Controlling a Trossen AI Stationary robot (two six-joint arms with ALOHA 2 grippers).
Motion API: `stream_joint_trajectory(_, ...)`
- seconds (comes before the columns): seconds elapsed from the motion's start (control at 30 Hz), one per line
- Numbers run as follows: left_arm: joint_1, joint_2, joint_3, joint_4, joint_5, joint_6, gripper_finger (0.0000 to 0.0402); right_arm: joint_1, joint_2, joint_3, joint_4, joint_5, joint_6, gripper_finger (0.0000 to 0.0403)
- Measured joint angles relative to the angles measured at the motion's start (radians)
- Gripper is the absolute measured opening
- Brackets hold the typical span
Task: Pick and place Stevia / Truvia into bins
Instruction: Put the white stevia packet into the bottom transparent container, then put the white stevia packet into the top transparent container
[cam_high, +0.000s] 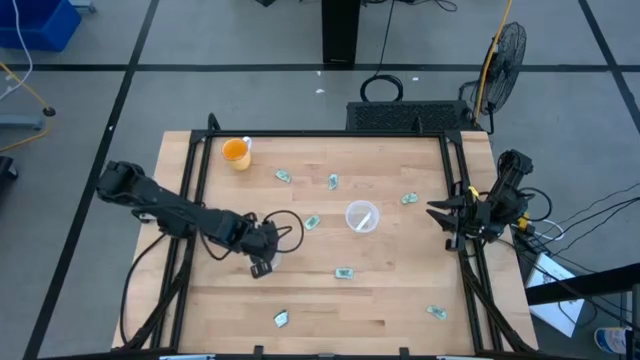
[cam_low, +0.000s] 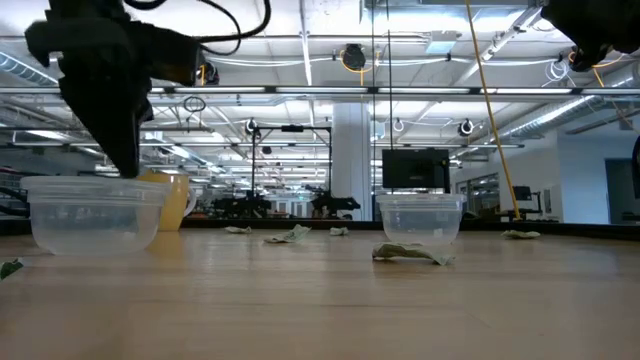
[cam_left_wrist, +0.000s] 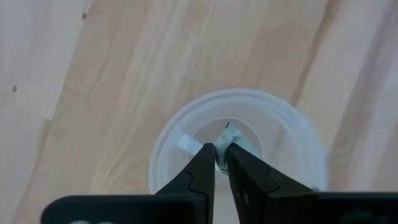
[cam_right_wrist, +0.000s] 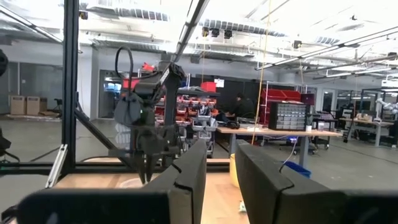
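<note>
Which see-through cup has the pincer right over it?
The clear cup under the left pincer, holding a sachet. The other clear cup sits alone mid-table.

My right hand (cam_right_wrist: 219, 171) fills the foreground, its two dark fingers (cam_right_wrist: 189, 168) held slightly apart with a narrow gap between them and nothing in the gap. Beyond them lies the wooden table (cam_right_wrist: 93, 180), bounded by a black frame post (cam_right_wrist: 70, 81). Across the table my left arm (cam_right_wrist: 146, 87) descends, its hand (cam_right_wrist: 148, 168) pointing down at the surface above a pale round bin (cam_right_wrist: 127, 183). An orange-yellow cup (cam_right_wrist: 234, 171) shows just past my right finger. Behind stand shelves with red bins (cam_right_wrist: 199, 102) and a workbench (cam_right_wrist: 280, 134).
</note>
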Motion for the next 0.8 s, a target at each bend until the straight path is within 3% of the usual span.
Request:
stream_joint_trajectory(0.47,0.001,0.079,0.000,0.005,-0.008,-0.010,0.0078,0.000,0.000,0.000,-0.003,0.005,0.070,0.0077)
stream_joint_trajectory(0.8,0.013,0.075,0.000,-0.001,0.015,-0.017,0.0113,0.000,0.000,0.000,-0.006,0.157,0.014,0.0077)
